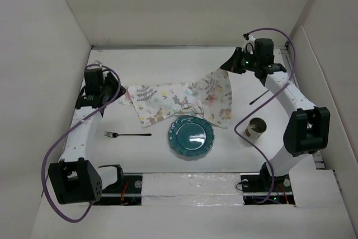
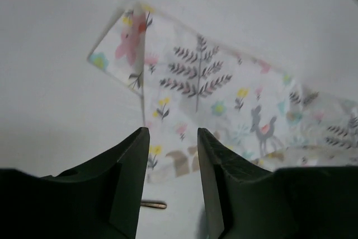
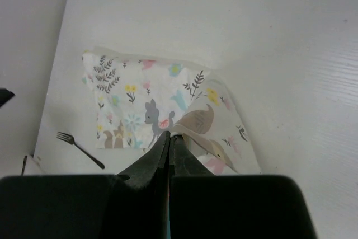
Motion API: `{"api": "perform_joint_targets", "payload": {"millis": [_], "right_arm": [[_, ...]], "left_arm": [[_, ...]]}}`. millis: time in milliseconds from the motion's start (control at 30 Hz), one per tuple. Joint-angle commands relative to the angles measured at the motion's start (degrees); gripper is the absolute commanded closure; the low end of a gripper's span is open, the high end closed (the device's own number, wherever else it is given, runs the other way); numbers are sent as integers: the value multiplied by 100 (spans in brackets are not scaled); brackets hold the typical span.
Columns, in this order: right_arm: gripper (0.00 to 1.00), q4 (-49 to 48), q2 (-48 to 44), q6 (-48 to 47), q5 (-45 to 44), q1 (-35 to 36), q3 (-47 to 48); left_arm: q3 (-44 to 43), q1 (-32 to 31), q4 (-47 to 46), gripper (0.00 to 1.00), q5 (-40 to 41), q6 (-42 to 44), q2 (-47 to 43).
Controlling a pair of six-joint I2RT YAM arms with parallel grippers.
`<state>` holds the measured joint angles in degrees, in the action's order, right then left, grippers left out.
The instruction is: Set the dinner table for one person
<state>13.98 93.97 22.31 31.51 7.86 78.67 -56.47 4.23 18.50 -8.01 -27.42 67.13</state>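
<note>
The patterned placemat (image 1: pixel 179 102) lies on the white dinner table (image 1: pixel 162 65) behind a teal plate (image 1: pixel 191 136). My right gripper (image 1: pixel 229 66) is shut on the placemat's far right corner and holds it above the table, so that side slopes up; in the right wrist view the jaws (image 3: pixel 170 136) pinch the cloth (image 3: pixel 128 99). My left gripper (image 1: pixel 113 91) hovers open and empty at the placemat's left edge; in the left wrist view (image 2: pixel 172 138) the cloth (image 2: pixel 224 93) lies just ahead of it. A fork (image 1: pixel 127 134) lies left of the plate.
A brown cup (image 1: pixel 256 129) stands to the right of the plate, beside the right arm. A thin dark utensil (image 1: pixel 258 98) lies behind the cup. White walls close in the table on the left, back and right. The fork also shows in the right wrist view (image 3: pixel 78 146).
</note>
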Motion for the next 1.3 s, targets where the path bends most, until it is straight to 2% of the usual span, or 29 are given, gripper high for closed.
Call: {"api": "perform_joint_targets", "payload": {"millis": [0,67,167,233,333,433,1000,1167,1233,1267], "right_arm": [[100,-634,-397,45,-188,-56,122],[100,-642,-371,116,-189,-109,113],[100,-651,-336,213,-206,-109,96],[100,-686,-310,265,-189,-109,87],[100,-642,-327,283,-215,-109,95],[100,-624,-397,301,-198,-109,78],[100,-870,-608,494,-92,-56,-353],[100,-1028,-670,635,5,-4,-467],[100,-1055,-687,679,-4,-4,-476],[100,-1064,-696,696,-4,-4,-476]], "left_arm": [[460,-98,469,64,-128,378,-384],[784,-176,759,64,-201,273,-429],[1180,-816,523,61,-438,-113,-491],[1199,-1430,497,59,-44,-430,-158],[1103,-1968,400,58,352,-755,431],[1146,-2023,234,58,318,-984,1089],[1103,-2190,303,52,1029,-853,2040],[963,-2365,321,59,1267,-835,2286],[918,-2619,347,61,1311,-853,2357],[892,-2707,356,67,1372,-861,2435]]}}
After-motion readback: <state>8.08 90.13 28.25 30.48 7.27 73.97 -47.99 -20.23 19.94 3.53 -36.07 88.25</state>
